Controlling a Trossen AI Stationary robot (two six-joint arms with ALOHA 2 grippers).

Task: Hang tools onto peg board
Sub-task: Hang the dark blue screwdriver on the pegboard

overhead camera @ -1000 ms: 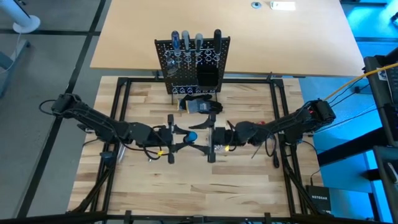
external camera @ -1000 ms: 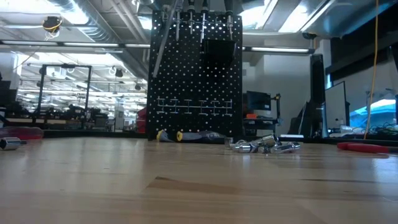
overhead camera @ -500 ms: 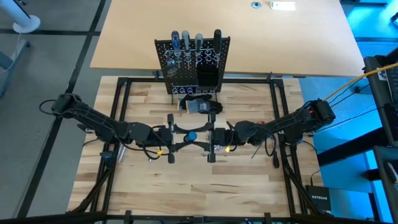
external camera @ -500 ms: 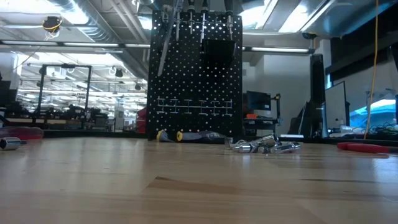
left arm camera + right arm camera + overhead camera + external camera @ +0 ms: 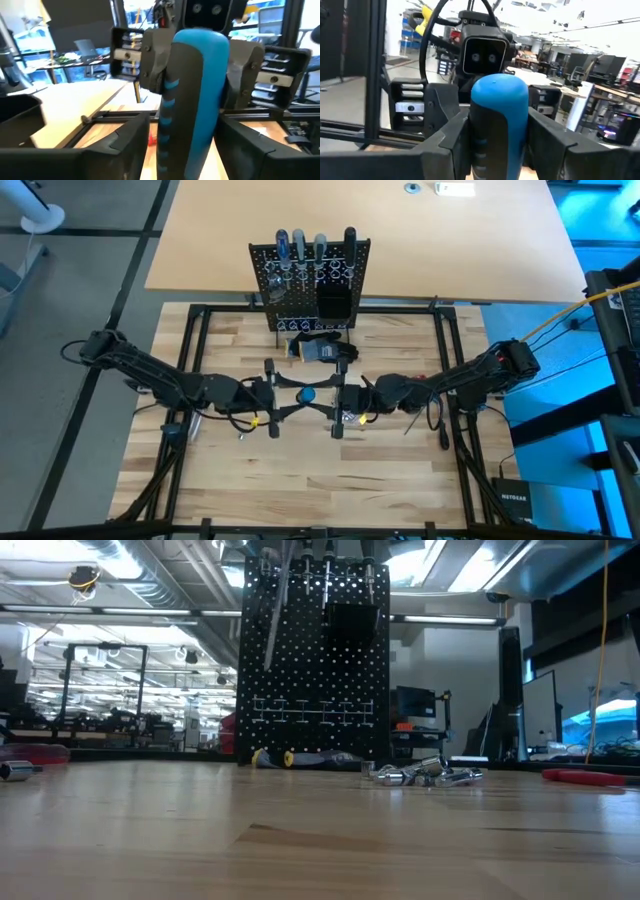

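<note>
Your two pincers meet at frame centre in the high view, both on the blue-handled screwdriver [image 5: 308, 394]. The right pincer [image 5: 338, 402] clamps its handle; the left pincer [image 5: 277, 398] stands wider around it, contact hard to make out. The shaft shows in the low view. The peg board [image 5: 309, 280] stands upper centre, already holding tools [image 5: 298, 246], on the surface [image 5: 400, 470].

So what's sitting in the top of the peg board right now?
Four screwdrivers stand in the top row of the peg board, handles up: one black, one blue, two grey. Their shafts hang down the front; the tips are hard to make out. Whether the black bin holds anything is hidden.
</note>
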